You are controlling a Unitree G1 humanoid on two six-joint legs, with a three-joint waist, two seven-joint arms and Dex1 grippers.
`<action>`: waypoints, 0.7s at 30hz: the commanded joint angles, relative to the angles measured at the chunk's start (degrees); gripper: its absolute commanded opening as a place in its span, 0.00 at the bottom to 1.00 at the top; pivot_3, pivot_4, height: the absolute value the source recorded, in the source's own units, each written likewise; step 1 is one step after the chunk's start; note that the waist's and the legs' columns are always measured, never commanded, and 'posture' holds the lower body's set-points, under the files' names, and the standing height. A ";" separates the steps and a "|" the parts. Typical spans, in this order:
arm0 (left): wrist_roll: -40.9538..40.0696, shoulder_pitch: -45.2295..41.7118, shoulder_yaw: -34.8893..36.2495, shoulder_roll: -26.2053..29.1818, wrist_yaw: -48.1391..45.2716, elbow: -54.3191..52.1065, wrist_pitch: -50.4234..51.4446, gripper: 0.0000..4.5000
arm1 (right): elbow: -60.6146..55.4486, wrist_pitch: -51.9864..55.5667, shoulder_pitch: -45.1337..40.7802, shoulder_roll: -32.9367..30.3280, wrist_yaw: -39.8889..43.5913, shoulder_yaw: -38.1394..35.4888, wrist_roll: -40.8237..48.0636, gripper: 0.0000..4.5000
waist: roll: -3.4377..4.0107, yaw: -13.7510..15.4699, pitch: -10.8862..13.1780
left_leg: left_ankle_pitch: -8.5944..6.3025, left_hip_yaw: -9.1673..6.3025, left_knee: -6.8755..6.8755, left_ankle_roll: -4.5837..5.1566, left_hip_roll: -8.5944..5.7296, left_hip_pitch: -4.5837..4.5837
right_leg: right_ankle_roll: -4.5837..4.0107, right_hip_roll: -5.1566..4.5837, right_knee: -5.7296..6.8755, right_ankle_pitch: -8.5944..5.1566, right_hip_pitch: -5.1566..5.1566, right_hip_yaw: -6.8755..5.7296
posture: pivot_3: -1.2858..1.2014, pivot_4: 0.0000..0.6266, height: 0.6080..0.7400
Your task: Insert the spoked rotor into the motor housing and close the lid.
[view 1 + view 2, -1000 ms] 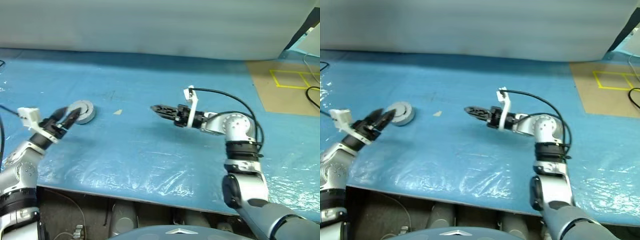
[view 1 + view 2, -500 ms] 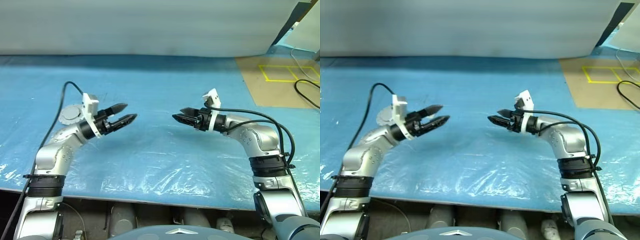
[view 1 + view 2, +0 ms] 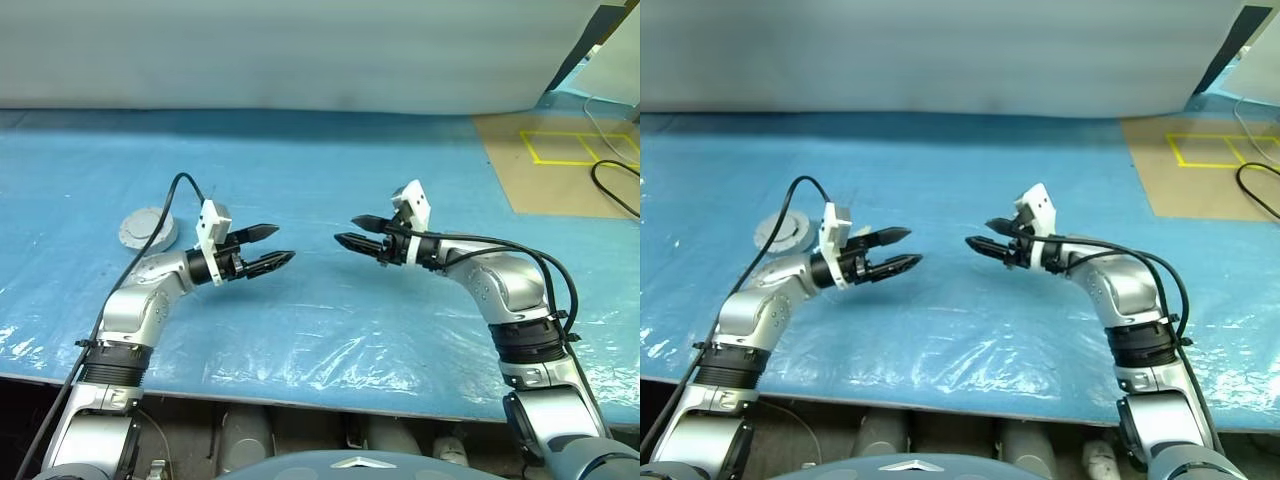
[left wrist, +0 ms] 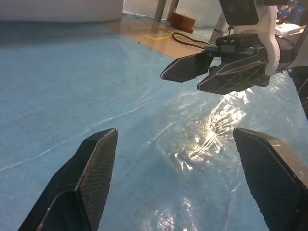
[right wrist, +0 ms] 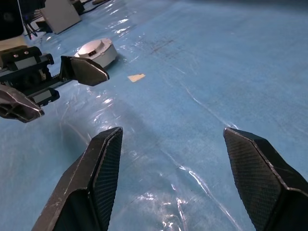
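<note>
A round silvery-grey motor housing (image 3: 152,240) stands on the blue table at the left, with the lid (image 3: 145,225) lying flat on top, plain grey face up. The spoked rotor is hidden. My left gripper (image 3: 281,245) hovers open and empty above the table, to the right of the housing and clear of it, pointing toward the middle. My right gripper (image 3: 347,230) faces it a short gap away, open and empty too. The right wrist view has the housing (image 5: 103,57) beyond the left gripper's fingers (image 5: 89,71). The left wrist view looks at the right gripper (image 4: 182,82).
The blue table (image 3: 320,150) is covered with crinkled clear film (image 3: 330,350) near its front edge. A small tan scrap (image 5: 136,77) lies by the housing. A brown board with yellow tape (image 3: 560,160) and a black cable (image 3: 610,185) sit at the far right.
My left gripper has swung away from the housing, rightward to the middle of the table. The right gripper has rolled and drawn slightly right. Both stay open; the camera view has shifted.
</note>
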 commanded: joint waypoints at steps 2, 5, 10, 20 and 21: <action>0.89 0.34 1.59 0.06 0.26 -0.37 -2.26 0.90 | 0.49 -1.36 -2.38 1.08 0.40 0.08 -0.02 0.78 | 0.00 -0.01 0.00 | 0.00 0.00 0.00 0.00 0.00 0.00 | 0.00 0.00 0.01 0.00 0.00 0.00 | 0.52 0.24 1.00; 0.42 0.79 2.30 -0.16 0.98 -1.21 -2.14 0.90 | 1.31 -1.68 -3.01 1.62 0.66 0.50 -0.48 0.78 | 0.00 -0.02 0.00 | 0.00 0.00 0.01 0.00 0.00 0.00 | 0.00 0.00 0.01 0.00 0.00 0.00 | 0.52 0.24 1.00; 0.60 1.91 2.92 0.32 1.35 -2.20 -2.21 0.90 | 1.97 -2.07 -2.76 1.55 1.36 1.21 -1.19 0.78 | 0.00 -0.01 0.00 | 0.00 0.00 0.00 0.00 0.00 -0.01 | 0.00 0.00 0.01 0.00 0.00 -0.01 | 0.52 0.24 1.00; 1.19 0.67 3.91 -1.12 4.48 -1.77 -3.38 0.90 | 3.51 -1.56 -4.43 2.37 1.71 1.06 -1.15 0.78 | 0.01 -0.01 0.00 | 0.00 0.00 0.04 0.01 0.01 0.00 | -0.01 0.00 0.02 0.00 0.03 0.00 | 0.52 0.24 1.00; 1.26 0.59 3.87 -1.22 4.63 -1.73 -3.50 0.90 | 3.56 -1.59 -4.52 2.48 1.76 1.06 -1.13 0.78 | 0.01 -0.01 0.00 | 0.00 0.00 0.05 0.01 0.01 0.00 | -0.01 0.00 0.02 0.00 0.03 0.00 | 0.52 0.24 1.00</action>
